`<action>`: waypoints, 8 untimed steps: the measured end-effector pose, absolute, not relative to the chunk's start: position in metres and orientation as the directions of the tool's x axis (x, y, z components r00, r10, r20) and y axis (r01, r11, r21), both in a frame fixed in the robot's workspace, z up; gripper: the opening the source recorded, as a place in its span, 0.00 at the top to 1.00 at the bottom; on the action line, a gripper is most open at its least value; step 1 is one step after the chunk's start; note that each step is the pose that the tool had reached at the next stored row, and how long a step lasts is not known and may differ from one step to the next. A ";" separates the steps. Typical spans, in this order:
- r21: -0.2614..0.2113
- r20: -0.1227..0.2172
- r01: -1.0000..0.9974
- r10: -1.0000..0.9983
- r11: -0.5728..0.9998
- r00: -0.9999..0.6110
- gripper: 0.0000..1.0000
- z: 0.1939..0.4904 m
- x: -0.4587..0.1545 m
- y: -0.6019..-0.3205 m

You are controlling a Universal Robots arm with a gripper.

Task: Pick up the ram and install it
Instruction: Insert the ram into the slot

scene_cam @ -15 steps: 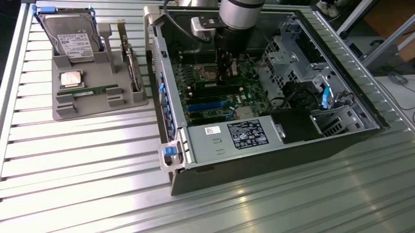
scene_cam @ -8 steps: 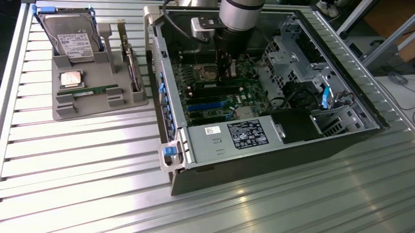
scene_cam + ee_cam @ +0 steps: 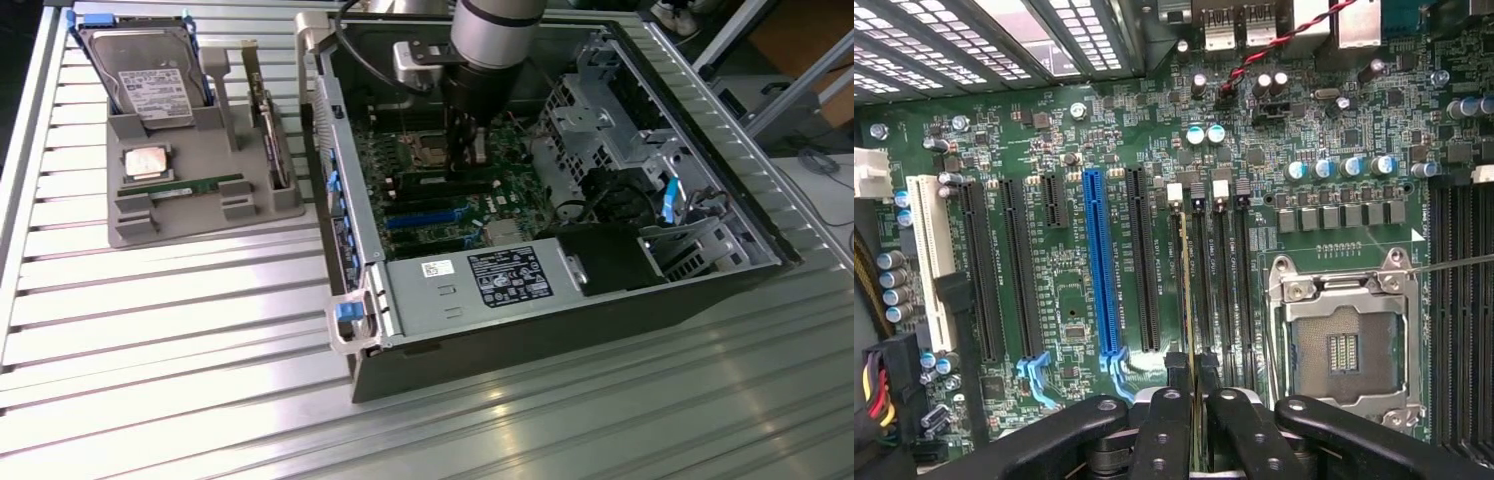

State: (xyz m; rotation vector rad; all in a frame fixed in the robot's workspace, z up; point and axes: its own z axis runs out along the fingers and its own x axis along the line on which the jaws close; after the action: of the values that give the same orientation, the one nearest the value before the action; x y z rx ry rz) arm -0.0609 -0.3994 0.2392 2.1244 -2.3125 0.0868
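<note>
1. The fingers [image 3: 1164,425] stand narrow, closed on the ram [image 3: 1188,290], a thin board seen edge-on in the wrist view.
2. The ram hangs over the row of black memory slots [image 3: 1226,280] on the motherboard [image 3: 1104,150], lined up with the leftmost of them in the wrist view; whether it touches the slot I cannot tell.
3. The open processor socket [image 3: 1344,340] lies on the other side of those slots.
4. In the exterior view the gripper [image 3: 465,150] reaches down into the open computer case [image 3: 534,330].
5. Towards the exterior view's left, a grey holder [image 3: 200,215] on the table [image 3: 160,350] carries a hard drive [image 3: 147,75], a square processor chip [image 3: 147,162] and another green stick [image 3: 187,186].
</note>
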 end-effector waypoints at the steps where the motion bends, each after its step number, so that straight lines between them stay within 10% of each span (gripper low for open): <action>1: -0.041 0.038 -0.996 -0.996 0.084 -0.085 0.87 0.239 -0.061 -0.399; 8: -0.040 0.038 -0.996 -0.996 0.084 -0.085 0.87 0.235 -0.061 -0.399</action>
State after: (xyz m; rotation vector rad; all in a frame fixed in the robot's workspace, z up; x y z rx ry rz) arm -0.0614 -0.3991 0.2346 2.1243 -2.3124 0.0868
